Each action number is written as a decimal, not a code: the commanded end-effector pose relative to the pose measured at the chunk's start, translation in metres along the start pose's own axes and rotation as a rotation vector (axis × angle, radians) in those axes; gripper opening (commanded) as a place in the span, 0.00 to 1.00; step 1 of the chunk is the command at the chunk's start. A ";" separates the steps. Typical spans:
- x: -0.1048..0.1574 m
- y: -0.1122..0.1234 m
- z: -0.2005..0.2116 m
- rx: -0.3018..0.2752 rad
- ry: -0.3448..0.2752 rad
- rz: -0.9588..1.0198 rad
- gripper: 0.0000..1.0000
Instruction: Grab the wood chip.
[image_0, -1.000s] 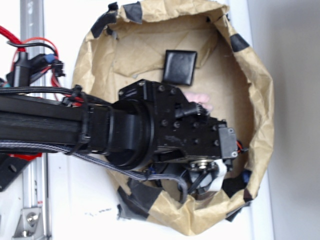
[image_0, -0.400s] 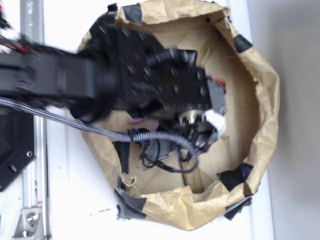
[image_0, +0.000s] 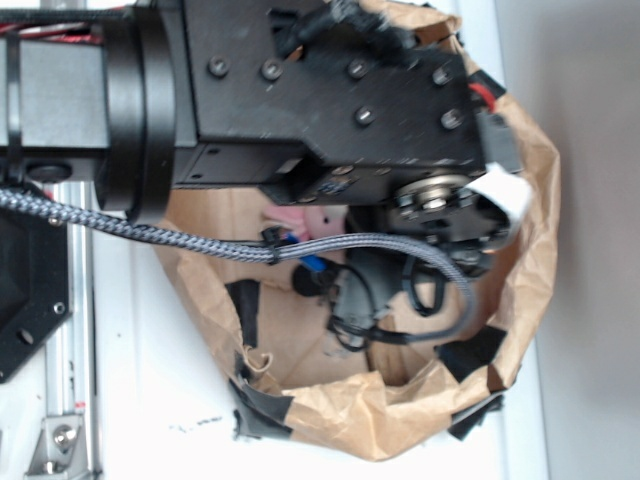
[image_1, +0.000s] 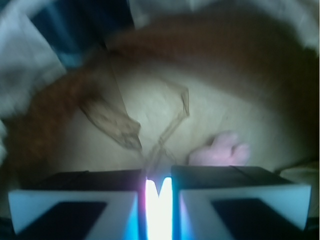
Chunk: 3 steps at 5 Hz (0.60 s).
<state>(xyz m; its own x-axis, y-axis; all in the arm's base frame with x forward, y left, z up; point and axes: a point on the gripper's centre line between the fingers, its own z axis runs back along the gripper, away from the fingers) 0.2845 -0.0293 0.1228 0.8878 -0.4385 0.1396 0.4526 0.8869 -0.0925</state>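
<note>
The wood chip shows in neither view. My gripper hangs over the right side of the crumpled tan paper nest, and the big black arm covers the nest's upper half. In the wrist view the gripper has its jaws drawn close together, with only a thin bright slit between them and nothing seen in it. Below lies the paper floor, blurred.
A pink plush bunny lies on the paper under the arm and shows just past the right finger. Black tape patches line the nest's rim. Cables dangle into the nest. A metal rail runs along the left.
The arm has swung from the nest's lower right up toward its top and come nearer the camera. It now covers the black square pad that showed earlier.
</note>
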 end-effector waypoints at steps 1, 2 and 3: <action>0.005 -0.026 -0.005 0.048 0.033 -0.191 0.91; -0.008 -0.028 -0.055 0.119 0.087 -0.449 1.00; -0.005 -0.037 -0.069 0.069 0.049 -0.696 1.00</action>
<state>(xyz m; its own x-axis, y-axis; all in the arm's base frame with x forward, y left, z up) 0.2859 -0.0554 0.0507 0.4130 -0.9070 0.0823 0.9082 0.4169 0.0379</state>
